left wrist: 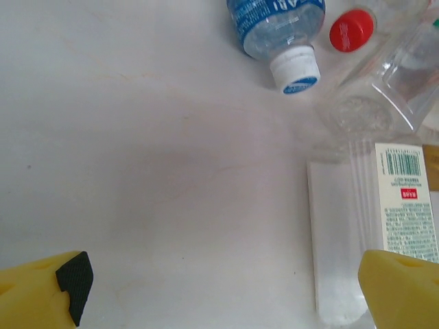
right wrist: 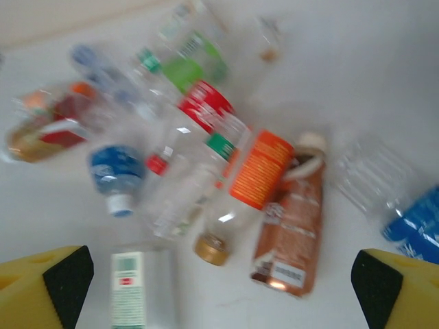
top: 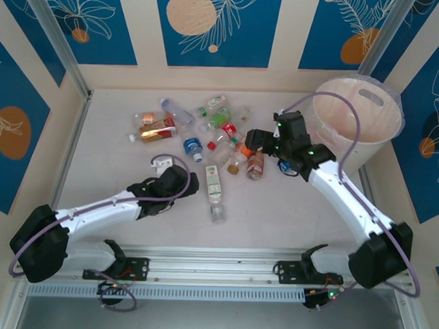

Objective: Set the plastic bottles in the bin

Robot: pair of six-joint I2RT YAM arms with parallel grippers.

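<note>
Top external — bin (top: pixel 347 117) right of bottles (top: pixel 213 183), left wrist — barcode label (left wrist: pixel 405 200)

"Where have we landed, a kitchen? A shop?"

"Neither. It's a robotics lab, a test cell. See the left arm (top: pixel 101 209) and the right arm (top: pixel 342 195), both bolted to an aluminium rail (top: pixel 215 265) on the near edge of the bench (top: pixel 110 167)."

"And the walls?"

"Boxed in on three sides by printed panels (top: pixel 217 26) with blue leaf patterns, metal posts (top: pixel 57 41) at the corners, and purple cables (top: pixel 332 94) looping off the arms."

"Those plastic bottles (top: pixel 214 185)?"

"Strewn across the bare white top, with one bin (top: pixel 387 132) beside them. A staged scene, nobody's home."
</note>
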